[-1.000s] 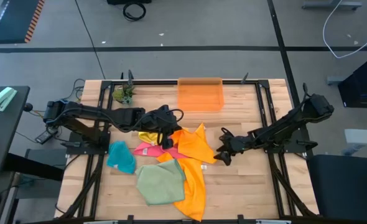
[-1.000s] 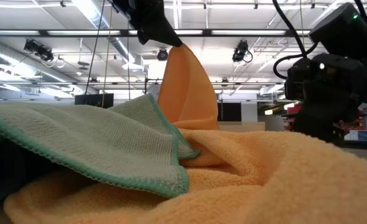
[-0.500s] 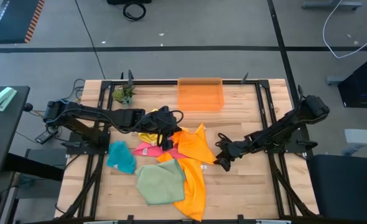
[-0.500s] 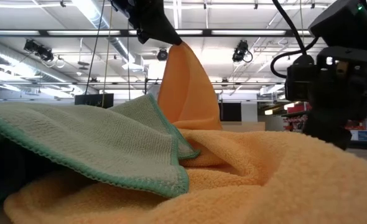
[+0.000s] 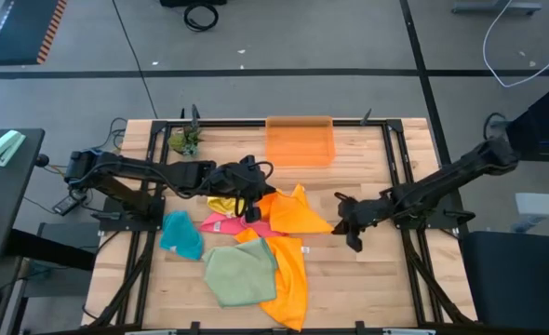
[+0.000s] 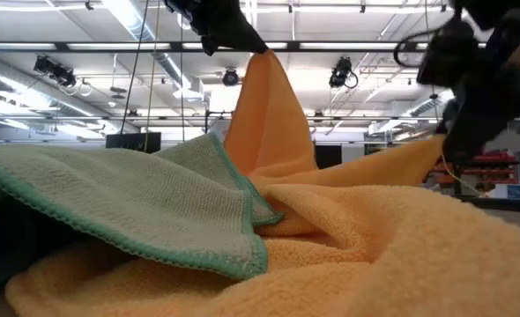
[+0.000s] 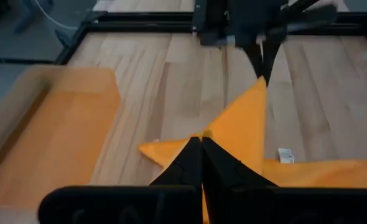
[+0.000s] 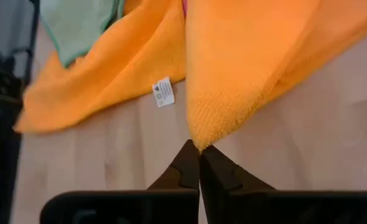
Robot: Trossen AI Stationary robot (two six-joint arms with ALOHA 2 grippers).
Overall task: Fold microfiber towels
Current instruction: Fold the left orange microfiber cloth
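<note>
An orange microfiber towel (image 5: 293, 223) lies in the middle of the table, with two of its corners raised. My left gripper (image 5: 252, 199) is shut on its far left corner, and my right gripper (image 5: 340, 224) is shut on its right corner. A second orange towel rests nearer on the table and carries a white tag (image 8: 163, 92). A sage green towel (image 5: 241, 272) overlaps the second orange one at the near left. Yellow (image 5: 220, 205), pink (image 5: 220, 223) and teal (image 5: 181, 233) towels lie to the left. My left gripper pinches a corner of the first orange towel (image 7: 203, 132) between its two fingertips, coming from the table's left. In the low view that corner (image 6: 262, 58) hangs high above the pile, and the cloth drops from it in a cone. My right gripper pinches the first orange towel's pointed right corner (image 8: 199, 140) at its fingertips, coming from the table's right. That corner (image 6: 429, 150) is lifted clear of the table. The cloth runs from it in a raised fold back toward the pile.
A translucent orange bin (image 5: 300, 140) stands at the table's far edge, in the middle. A small green object (image 5: 185, 141) sits at the far left corner. Bare wood (image 5: 368, 288) shows at the near right.
My right gripper has shut on the first orange towel's right corner and moved up and toward the table's right edge. That corner has been lifted off the table and drawn out to the right into a point. The rest of the towel has stayed where it was.
</note>
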